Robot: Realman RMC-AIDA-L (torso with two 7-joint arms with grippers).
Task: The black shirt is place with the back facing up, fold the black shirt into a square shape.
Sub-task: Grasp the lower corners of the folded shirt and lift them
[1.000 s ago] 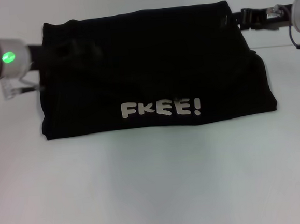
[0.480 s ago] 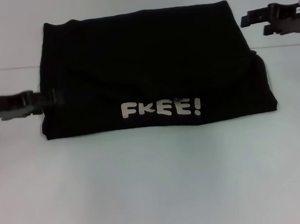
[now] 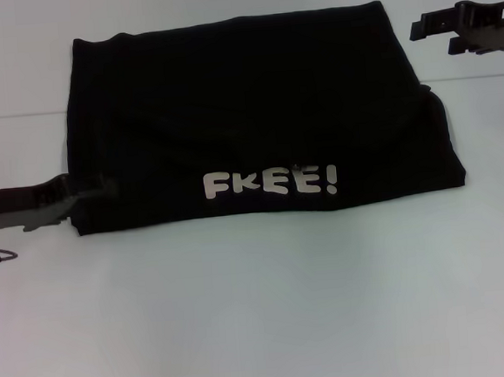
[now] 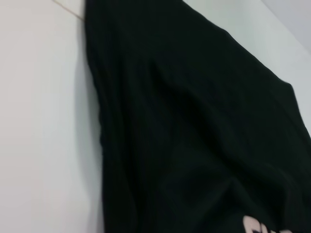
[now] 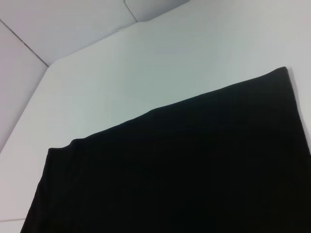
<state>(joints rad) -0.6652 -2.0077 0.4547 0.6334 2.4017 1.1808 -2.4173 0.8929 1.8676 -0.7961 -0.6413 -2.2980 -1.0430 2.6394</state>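
Lying mid-tabletop (image 3: 262,310), shirt (image 3: 245,102) folded rectangular, lettering near. Left gripper (image 3: 91,194) touching its near-left corner, probably for another fold; right gripper (image 3: 418,29) clear, far right. Jaws' state: right open, left cannot tell.

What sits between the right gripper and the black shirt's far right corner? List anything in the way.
Nothing visible does. The right gripper hangs just off the black shirt at its far right corner, with only bare white table between them. The left gripper is at the shirt's near left edge.
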